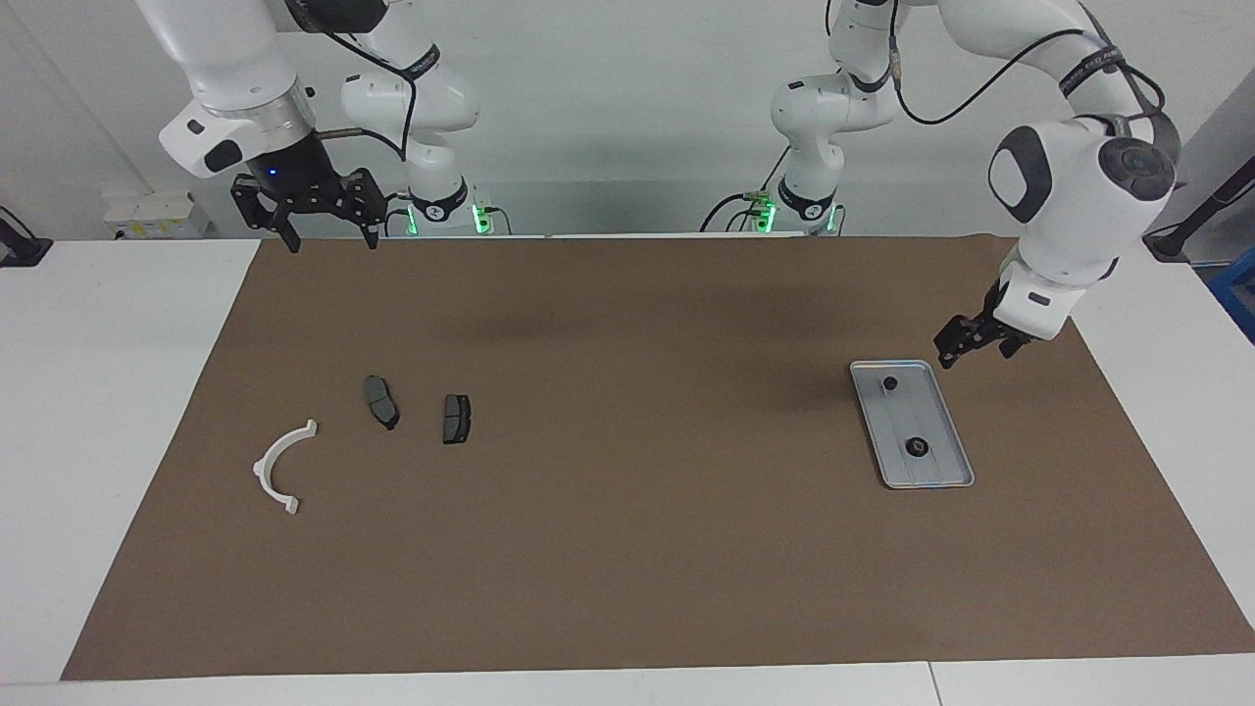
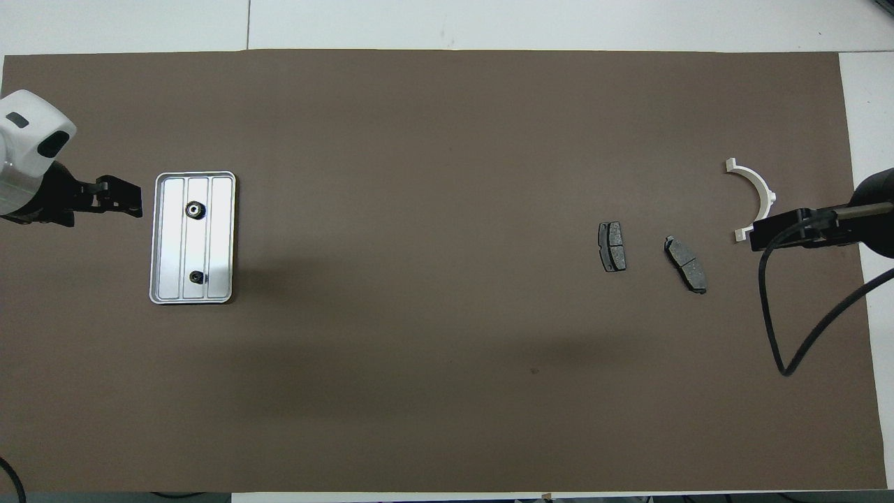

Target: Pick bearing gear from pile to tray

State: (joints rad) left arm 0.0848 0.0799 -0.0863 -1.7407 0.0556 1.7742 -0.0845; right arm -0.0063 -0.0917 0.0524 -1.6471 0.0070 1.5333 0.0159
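Note:
The silver tray [image 1: 897, 417] [image 2: 167, 237] lies on the brown mat toward the left arm's end. Two small black bearing gears rest in it, one [image 1: 916, 448] [image 2: 194, 209] farther from the robots and one [image 1: 890, 383] [image 2: 196, 277] nearer. My left gripper [image 1: 976, 341] [image 2: 122, 202] hangs open and empty, raised beside the tray's outer long edge. At the right arm's end lies the pile: a white arc [image 1: 279, 466] [image 2: 758, 192] and two dark brake pads [image 1: 381, 401] [image 1: 456, 418] [image 2: 685, 263] [image 2: 612, 246]. My right gripper [image 1: 330, 237] [image 2: 758, 236] waits open, high over the mat's right end.
The brown mat [image 1: 627, 549] [image 2: 447, 126] covers most of the white table. A black cable [image 2: 775, 307] loops down from the right arm above the mat near the pile.

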